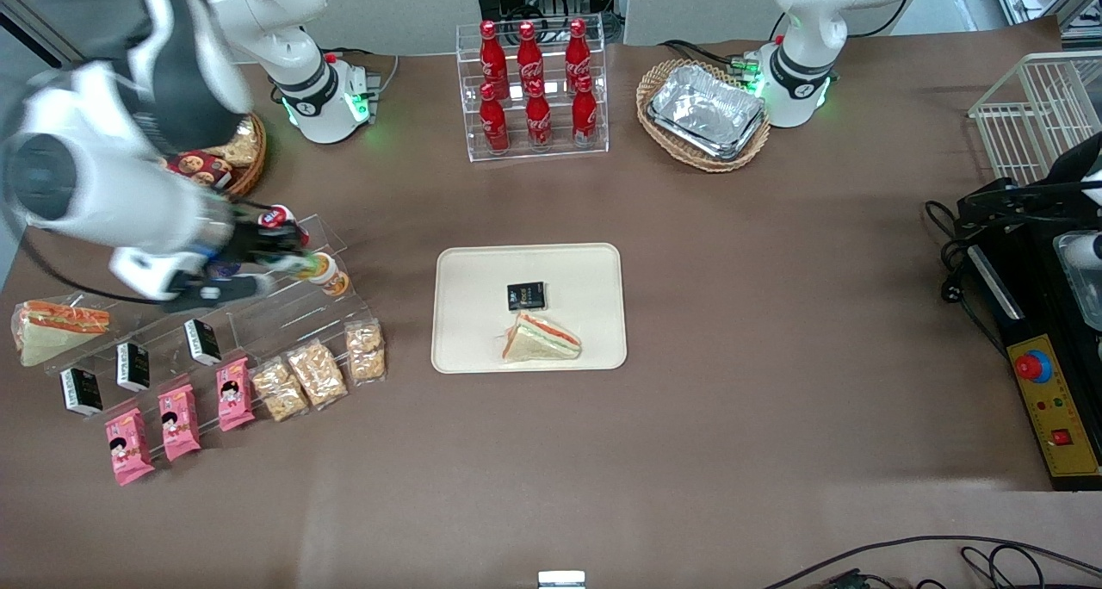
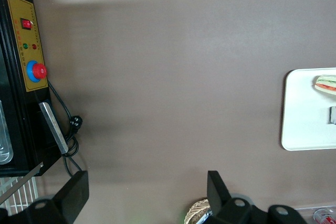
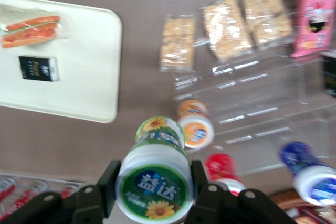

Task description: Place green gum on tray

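Green gum (image 3: 156,182) in gripper (image 3: 152,190) above rack

On your table (image 1: 732,331) you have a sandwich (image 1: 540,339) beside a small black packet (image 1: 526,295), six red cola bottles (image 1: 535,85) in a clear rack, foil trays (image 1: 708,109) in a wicker basket, and pink snack packets (image 1: 179,419).

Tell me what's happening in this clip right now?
The working arm's gripper is shut on the green gum, holding it above the clear display stand at the working arm's end of the table. The tray, mid-table, already holds a sandwich and a small black packet. The gum isn't on it yet.
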Robot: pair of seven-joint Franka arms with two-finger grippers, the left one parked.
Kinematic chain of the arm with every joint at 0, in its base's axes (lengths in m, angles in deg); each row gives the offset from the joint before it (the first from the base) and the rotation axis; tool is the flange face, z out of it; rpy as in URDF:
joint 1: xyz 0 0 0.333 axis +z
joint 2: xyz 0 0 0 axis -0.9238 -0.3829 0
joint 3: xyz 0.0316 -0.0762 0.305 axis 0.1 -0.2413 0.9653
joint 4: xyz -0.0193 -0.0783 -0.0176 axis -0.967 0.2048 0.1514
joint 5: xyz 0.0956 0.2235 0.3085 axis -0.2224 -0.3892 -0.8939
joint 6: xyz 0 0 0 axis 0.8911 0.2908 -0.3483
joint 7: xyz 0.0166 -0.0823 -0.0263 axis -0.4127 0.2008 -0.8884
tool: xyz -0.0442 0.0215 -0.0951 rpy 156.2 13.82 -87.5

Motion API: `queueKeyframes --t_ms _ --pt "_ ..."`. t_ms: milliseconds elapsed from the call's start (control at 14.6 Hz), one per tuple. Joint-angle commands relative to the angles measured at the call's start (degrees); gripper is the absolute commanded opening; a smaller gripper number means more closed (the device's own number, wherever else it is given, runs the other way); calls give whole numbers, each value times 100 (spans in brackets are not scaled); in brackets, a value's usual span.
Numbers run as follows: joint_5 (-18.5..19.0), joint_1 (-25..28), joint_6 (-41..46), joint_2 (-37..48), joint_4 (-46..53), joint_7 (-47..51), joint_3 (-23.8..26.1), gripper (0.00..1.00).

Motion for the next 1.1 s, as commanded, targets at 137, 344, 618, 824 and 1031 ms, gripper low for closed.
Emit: queueKeyframes --t_ms 137,344,618,824,1031 --pt "-247 825 -1535 -160 -1201 1078 -51 38" --pt "-247 1318 -2643 -203 -1897 1650 -51 38" --pt "-247 1802 -3497 -458 -2241 2100 -51 38" --pt "-256 2109 -3962 -931 -2241 2249 -51 38" --pt "-247 2269 -4543 -1345 -2224 2504 -51 38"
